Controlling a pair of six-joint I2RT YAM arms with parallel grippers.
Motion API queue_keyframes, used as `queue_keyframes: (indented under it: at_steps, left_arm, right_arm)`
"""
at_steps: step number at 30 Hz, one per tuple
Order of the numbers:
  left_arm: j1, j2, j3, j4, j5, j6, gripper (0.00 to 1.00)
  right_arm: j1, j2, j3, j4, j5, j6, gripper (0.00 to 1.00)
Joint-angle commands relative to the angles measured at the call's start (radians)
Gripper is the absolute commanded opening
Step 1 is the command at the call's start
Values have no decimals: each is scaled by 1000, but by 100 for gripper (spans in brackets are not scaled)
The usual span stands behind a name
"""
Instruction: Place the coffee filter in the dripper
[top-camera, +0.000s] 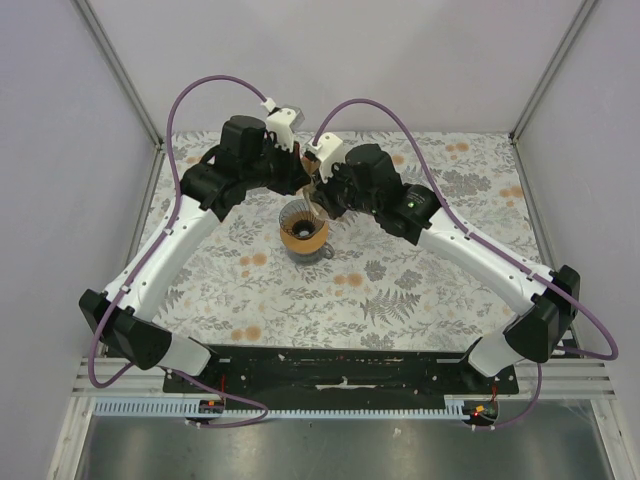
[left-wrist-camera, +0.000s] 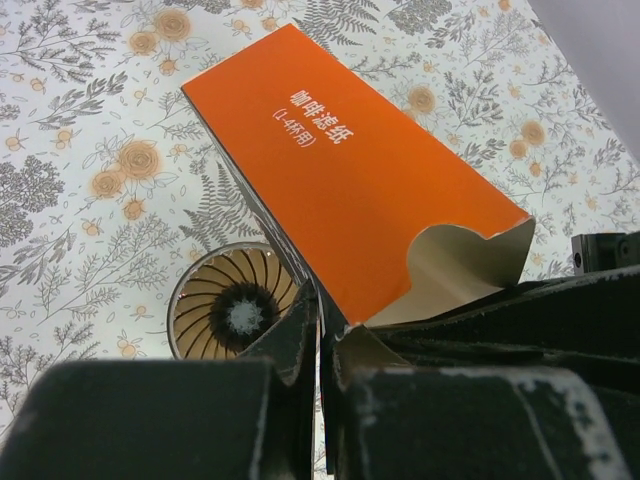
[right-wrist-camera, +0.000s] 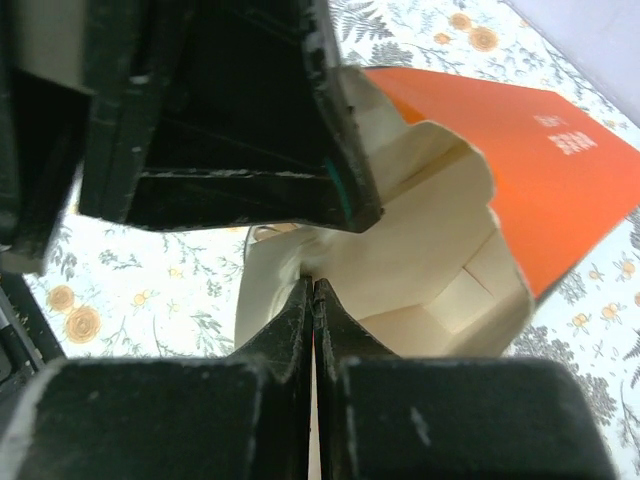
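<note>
The right pincer is shut, its tips pressed against a pale sheet, apparently the coffee filter, that sticks out of the open mouth of an orange packet. Whether the sheet is actually pinched cannot be told. The left pincer is clamped on the packet's lower edge and holds it tilted above the tabletop. Below and beyond it stands the dripper, its dark ribbed cone showing. The left wrist view and the top view show the inside of the dripper, and only the right wrist view looks into the packet. The top view alone shows the dripper seated on a glass cup.
</note>
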Motion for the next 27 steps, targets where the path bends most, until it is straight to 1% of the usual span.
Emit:
queue_keyframes:
  at_steps: [1, 3, 10, 12, 15, 17, 21, 24, 27]
  left_arm:
    - [-14, -44, 5, 21, 126, 25, 2]
    - [-14, -44, 5, 19, 124, 28, 2]
    - [-16, -39, 5, 18, 115, 37, 2]
    - [-14, -37, 5, 18, 112, 40, 2]
    - [-14, -39, 3, 18, 112, 45, 2]
    - [-14, -39, 2, 18, 104, 57, 2]
    - [-14, -40, 0, 18, 74, 86, 2]
    - [-14, -36, 2, 18, 67, 89, 2]
    - [-14, -33, 3, 18, 69, 82, 2]
  right_arm:
    - [-16, 6, 7, 31, 154, 16, 0]
    - [-18, -5, -1, 34, 192, 19, 0]
    - [-22, -39, -25, 38, 226, 24, 0]
    - [-22, -43, -35, 46, 204, 14, 0]
    - [-22, -59, -58, 57, 112, -24, 0]
    - [-21, -82, -77, 66, 90, -38, 8]
    - [-22, -129, -128, 97, -14, -42, 24]
    - [-22, -158, -166, 133, -77, -39, 33]
    - [-21, -163, -186, 146, -91, -41, 38]
